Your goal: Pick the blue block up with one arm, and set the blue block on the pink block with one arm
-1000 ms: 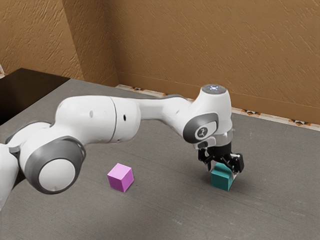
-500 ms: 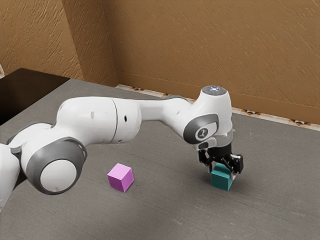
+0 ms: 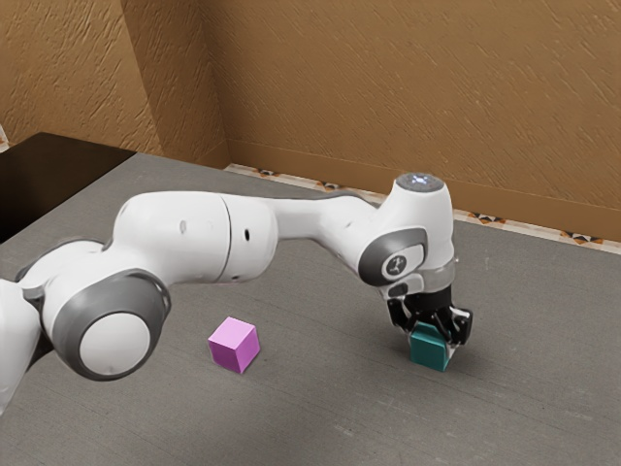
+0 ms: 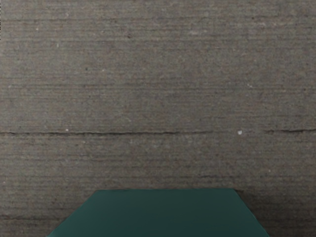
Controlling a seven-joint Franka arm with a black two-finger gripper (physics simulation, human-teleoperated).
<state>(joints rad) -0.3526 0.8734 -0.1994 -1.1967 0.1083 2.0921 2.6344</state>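
Observation:
The blue block (image 3: 430, 351), a teal-blue cube, rests on the grey table at the exterior view's right. My gripper (image 3: 432, 333) is directly over it, lowered so that its black fingers (image 3: 459, 326) straddle the cube's top on two sides. The fingers stand wider than the cube, so the gripper is open. In the wrist view the block's top face (image 4: 163, 215) lies just under my hand. The pink block (image 3: 234, 345) sits on the table well toward the exterior view's left, apart from the gripper.
The grey table (image 3: 320, 417) stretches between the two blocks. Brown walls (image 3: 408, 87) close the far side, with a patterned strip along their base. My white arm (image 3: 194, 238) spans the space above the pink block's side.
My hand has come down a little over the blue block, so the fingers now reach lower along its sides. Neither block has moved.

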